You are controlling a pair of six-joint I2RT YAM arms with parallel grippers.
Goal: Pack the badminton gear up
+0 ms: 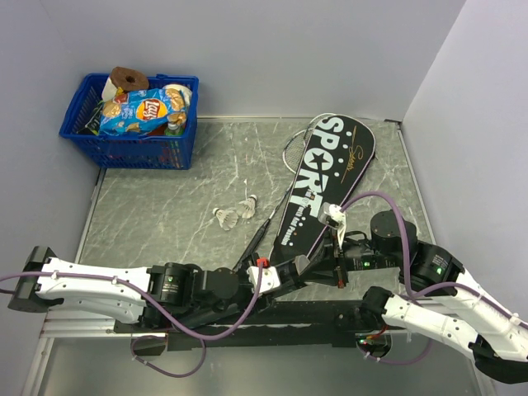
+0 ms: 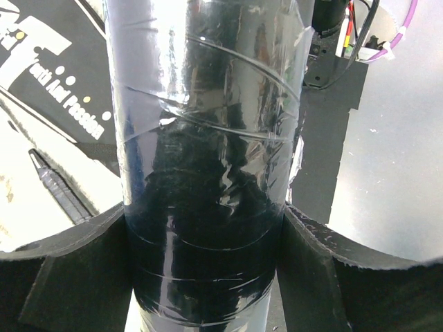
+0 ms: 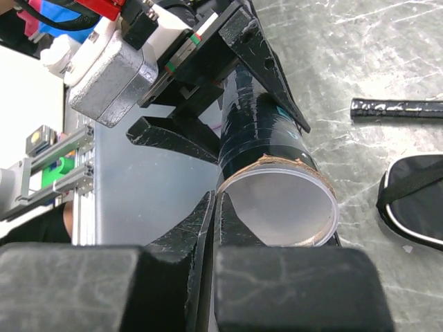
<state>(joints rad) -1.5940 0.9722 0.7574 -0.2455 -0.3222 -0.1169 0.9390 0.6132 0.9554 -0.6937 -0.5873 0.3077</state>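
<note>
The left gripper (image 2: 205, 242) is clamped across the long dark tube (image 2: 208, 104), 1 black finger on each side of its round body, holding it near the front edge of the table (image 1: 165, 206), between the 2 arms. The right gripper (image 3: 211, 221) sits at the tube's pale, frayed end with its 2 fingers pressed together just beside the rim. Whether they nip anything there cannot be told. The tube's skin is glossy, wrinkled wrap, so it probably slides under a light squeeze. Being hollow, it likely weighs little and would dent under a hard one. A hold across the full width of the body looks safest, and the ragged rim seems a poor place to pinch. Beyond the tube the black SPORT bag (image 1: 326, 177) lies flat, with a racket (image 1: 264, 231) along its left edge and 2 shuttlecocks (image 1: 227, 216) nearby.
</note>
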